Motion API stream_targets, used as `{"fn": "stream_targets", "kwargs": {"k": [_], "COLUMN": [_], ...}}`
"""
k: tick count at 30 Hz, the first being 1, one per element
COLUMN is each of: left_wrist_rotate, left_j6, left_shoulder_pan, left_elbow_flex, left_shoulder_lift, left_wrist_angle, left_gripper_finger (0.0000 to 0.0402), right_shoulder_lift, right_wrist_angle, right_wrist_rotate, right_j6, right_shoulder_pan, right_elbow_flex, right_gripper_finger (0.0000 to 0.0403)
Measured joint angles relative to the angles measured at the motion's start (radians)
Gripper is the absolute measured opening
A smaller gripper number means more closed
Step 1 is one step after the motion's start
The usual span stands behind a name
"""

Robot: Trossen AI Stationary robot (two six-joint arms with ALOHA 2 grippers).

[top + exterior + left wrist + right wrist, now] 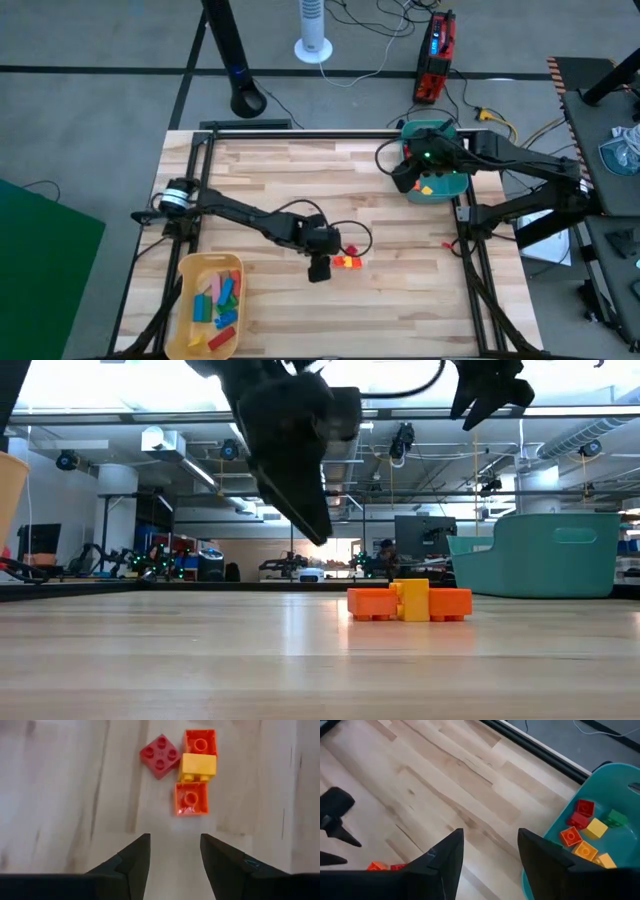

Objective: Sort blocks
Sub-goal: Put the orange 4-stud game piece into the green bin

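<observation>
Blocks [191, 767] lie just ahead of left gripper's [172, 852] parted, empty jaws

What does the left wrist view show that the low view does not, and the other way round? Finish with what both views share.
Only the left wrist view shows the red block beside the cluster, the studs on top of each block, and the empty gap between the left gripper's open jaws.

Only the low view shows the teal bin, the right gripper raised above it, and the room behind the table.

Both show the yellow block sitting between two orange blocks on the wooden table.
</observation>
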Motion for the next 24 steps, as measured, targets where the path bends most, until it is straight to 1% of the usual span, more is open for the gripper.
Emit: {"fn": "stream_targets", "kwargs": {"k": [5, 8, 10, 17, 19, 24], "left_wrist_rotate": [-0.038, -0.009, -0.015, -0.150, -0.150, -0.100], "left_j6": [0.003, 0.002, -0.007, -0.062, -0.063, -0.058], "left_shoulder_pan": [-0.008, -0.021, -0.039, -0.063, -0.061, -0.059], "left_elbow_flex": [0.000, 0.000, 0.000, -0.015, -0.023, -0.060], "left_shoulder_lift": [0.051, 0.075, 0.086, 0.095, 0.095, 0.095], "left_wrist_angle": [0.080, 0.136, 0.160, 0.184, 0.202, 0.270], "left_gripper_finger": [0.0199, 0.0219, 0.0232, 0.0264, 0.0271, 0.0277], "right_shoulder_lift": [0.034, 0.051, 0.065, 0.104, 0.113, 0.120], "right_wrist_angle": [0.002, 0.004, 0.004, 0.009, 0.016, 0.028], "right_wrist_rotate": [0.000, 0.000, 0.000, -0.005, -0.015, -0.023], "right_j6": [0.008, 0.014, 0.014, 0.014, 0.014, 0.021], "right_shoulder_pan": [0.000, 0.000, 0.000, 0.000, 0.000, 0.000], "right_elbow_flex": [-0.001, -0.004, -0.007, -0.012, -0.013, -0.013], "right_gripper_finger": [0.0190, 0.0195, 0.0197, 0.0197, 0.0196, 0.0200]}}
